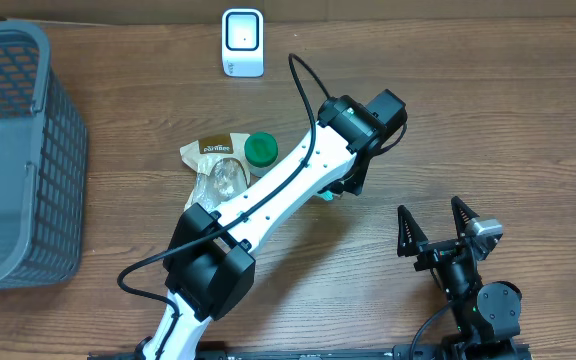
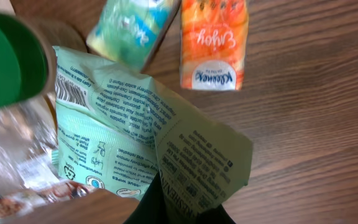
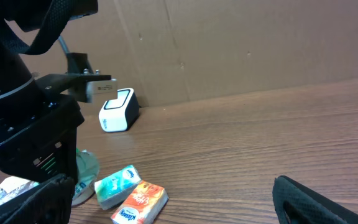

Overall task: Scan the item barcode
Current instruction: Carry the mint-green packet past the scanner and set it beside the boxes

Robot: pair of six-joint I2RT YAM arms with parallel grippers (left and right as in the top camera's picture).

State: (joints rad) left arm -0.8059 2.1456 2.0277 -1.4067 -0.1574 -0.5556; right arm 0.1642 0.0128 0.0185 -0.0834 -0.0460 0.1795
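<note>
Left jaws clenched on the green wipes packet (image 2: 126, 134), right jaws released, grey basket (image 1: 63, 160) well apart.

The table (image 1: 488, 110) is brown wood with a clear grain and only a soft shine. The basket (image 1: 18, 170) at the left edge is matt grey plastic lattice. The scanner (image 1: 242, 42) at the top is glossy white plastic. In the left wrist view, the wipes packet (image 2: 135, 124) is thin pale green film, creased and a little shiny. The orange pack (image 2: 213, 43) above it is glossy film. The green lid (image 2: 5, 59) is smooth plastic. The wall (image 3: 260, 43) looks like matt brown cardboard.
</note>
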